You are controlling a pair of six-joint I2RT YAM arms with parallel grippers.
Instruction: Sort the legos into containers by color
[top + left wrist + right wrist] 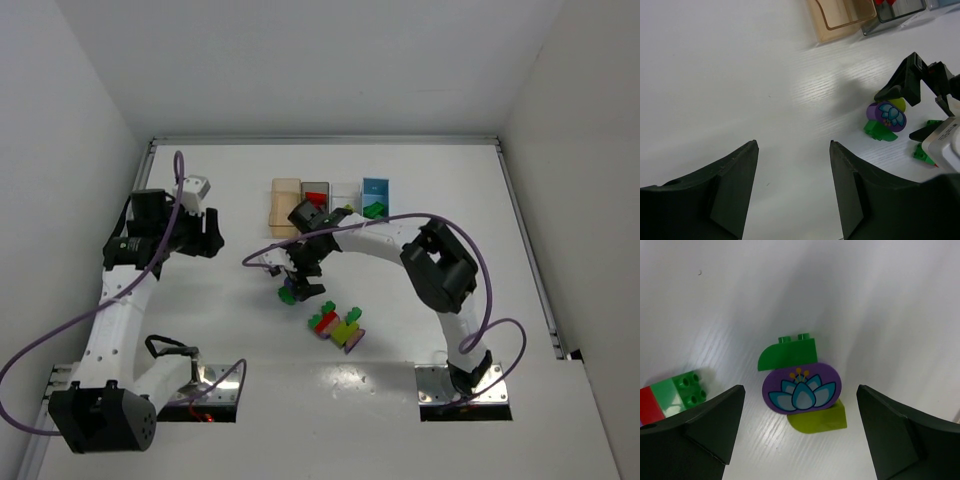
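A small lego cluster lies on the table: a purple oval piece with a lotus print [801,388], a dark green brick [789,354] and a lime brick [821,421]. My right gripper [800,390] hangs open right over it, one finger on each side, touching nothing. From above, this cluster [289,294] sits just under the right gripper [300,278]. A bigger multicoloured cluster [338,325] lies nearer to me. My left gripper [793,145] is open and empty over bare table at the left [208,236]. The four containers stand at the back: tan [286,205], dark grey [315,192], clear [346,194] and blue [375,190].
The dark grey container holds red bricks and the blue one holds a green brick [374,210]. The left wrist view shows the tan container [842,12] and the dark grey one [895,10] at its top edge. Purple cables loop beside both arms.
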